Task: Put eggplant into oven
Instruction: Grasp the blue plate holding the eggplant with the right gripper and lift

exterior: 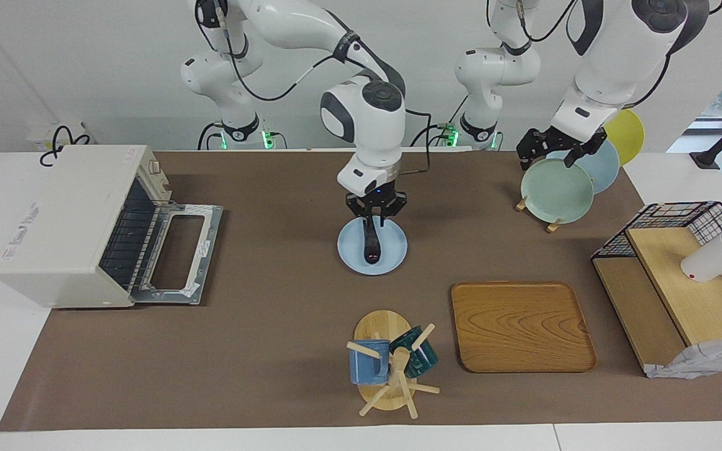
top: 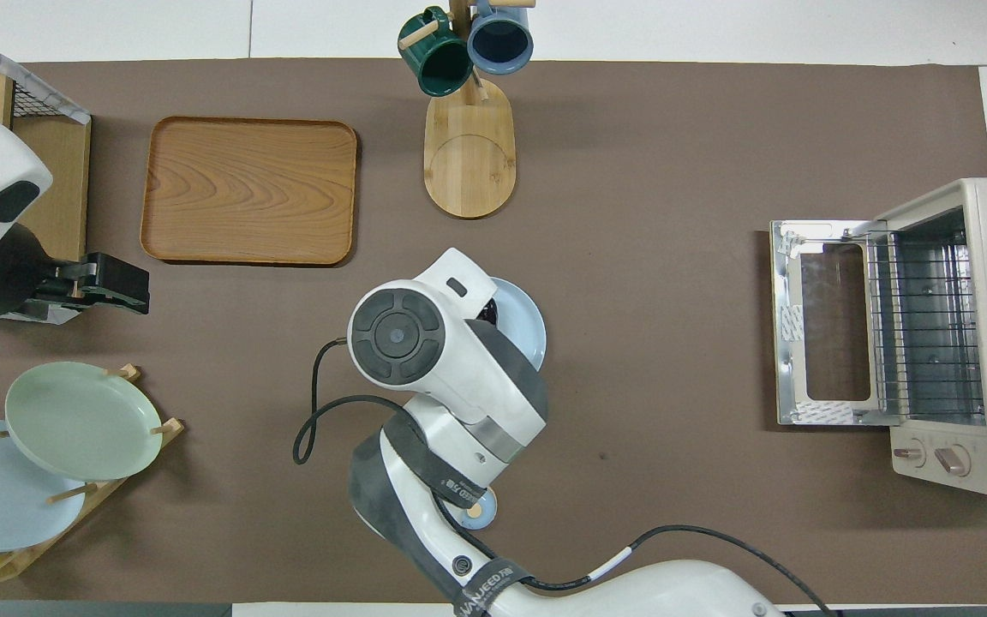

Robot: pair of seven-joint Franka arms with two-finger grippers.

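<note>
The dark purple-black eggplant (exterior: 372,243) lies on a pale blue plate (exterior: 393,250) in the middle of the table. My right gripper (exterior: 375,220) is down at the end of the eggplant nearer to the robots, right over the plate. In the overhead view my right arm's wrist covers the eggplant, and only a dark sliver (top: 485,310) and part of the plate (top: 526,332) show. The cream-white oven (exterior: 66,225) stands at the right arm's end of the table with its glass door (exterior: 179,257) folded down open; its wire rack (top: 922,330) is bare. My left gripper (exterior: 554,153) waits open above the table, between the plate rack and the shelf.
A plate rack with a green plate (exterior: 556,190), a blue one and a yellow one stands near the left arm's base. A wooden tray (exterior: 522,326), a mug tree with two mugs (exterior: 389,363) and a wire-and-wood shelf (exterior: 680,288) are farther from the robots.
</note>
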